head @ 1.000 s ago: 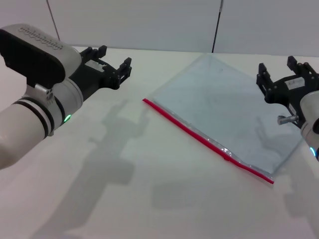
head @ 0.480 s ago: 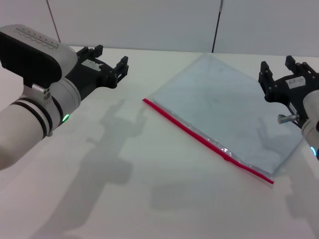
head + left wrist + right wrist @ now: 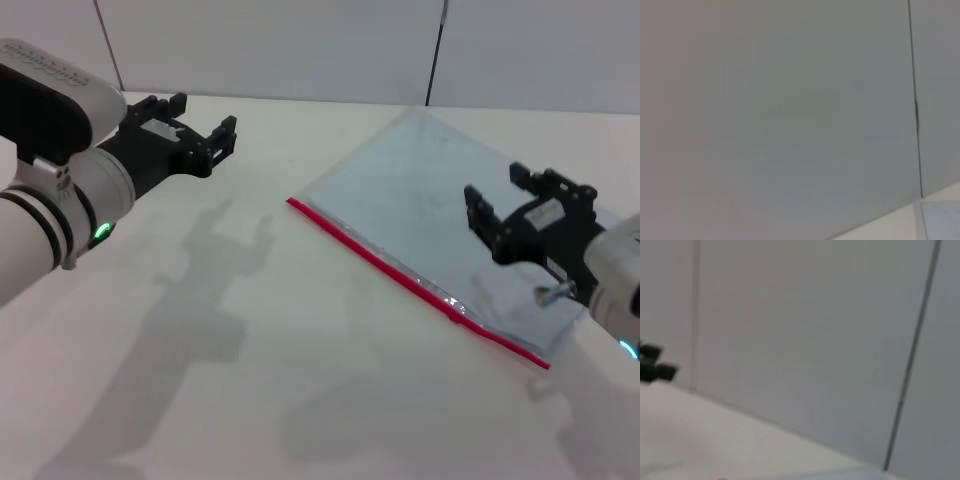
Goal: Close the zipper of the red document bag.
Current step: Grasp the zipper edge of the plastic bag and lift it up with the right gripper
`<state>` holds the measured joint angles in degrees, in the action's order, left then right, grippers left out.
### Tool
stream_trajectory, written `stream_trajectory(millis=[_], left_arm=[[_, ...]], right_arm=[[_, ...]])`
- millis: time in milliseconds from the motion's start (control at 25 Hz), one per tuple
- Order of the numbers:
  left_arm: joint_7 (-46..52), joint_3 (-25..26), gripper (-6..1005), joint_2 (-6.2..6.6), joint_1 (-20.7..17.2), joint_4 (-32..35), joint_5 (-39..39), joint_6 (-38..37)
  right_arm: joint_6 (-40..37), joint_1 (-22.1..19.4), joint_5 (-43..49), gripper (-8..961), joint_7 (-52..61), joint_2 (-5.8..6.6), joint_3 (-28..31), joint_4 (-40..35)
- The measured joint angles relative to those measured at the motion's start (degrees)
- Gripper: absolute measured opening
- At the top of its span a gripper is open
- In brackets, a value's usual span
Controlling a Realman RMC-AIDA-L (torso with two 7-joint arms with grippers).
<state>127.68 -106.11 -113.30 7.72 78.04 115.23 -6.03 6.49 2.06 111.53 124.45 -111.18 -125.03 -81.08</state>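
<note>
Red zipper [image 3: 400, 272]: along bag's [image 3: 440, 210] near edge, slider [image 3: 453, 303] toward my right.
Right gripper [image 3: 500, 205]: spread, empty, above bag; I'd pinch slider squarely.
Left gripper [image 3: 195, 130]: spread, empty, well apart.

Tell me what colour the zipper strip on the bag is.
Bright red, along the bag's near long edge; the zipper shows best in the head view.
</note>
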Motion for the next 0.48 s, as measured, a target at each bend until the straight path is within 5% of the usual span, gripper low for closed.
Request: stream_trajectory(millis=[80,200,480], left_arm=[[0.0,1.2,635,0.01,0.2,0.0,0.2,-1.8],[-0.1,2.1,634,0.05,0.2,0.4,1.2,-3.2],[-0.1,2.5,632,-0.8,-0.4,1.4,5.8,-3.6]], right_arm=[[-5.6,-1.5,0.0,538,-1.2,1.23,1.7,-2.9],[-13.1,-3.3,0.3,539,-4.2,1.44,5.5,-5.2],[-28.9,-6.4,2.6,580,-12.5,-3.31,15.9,-5.5]])
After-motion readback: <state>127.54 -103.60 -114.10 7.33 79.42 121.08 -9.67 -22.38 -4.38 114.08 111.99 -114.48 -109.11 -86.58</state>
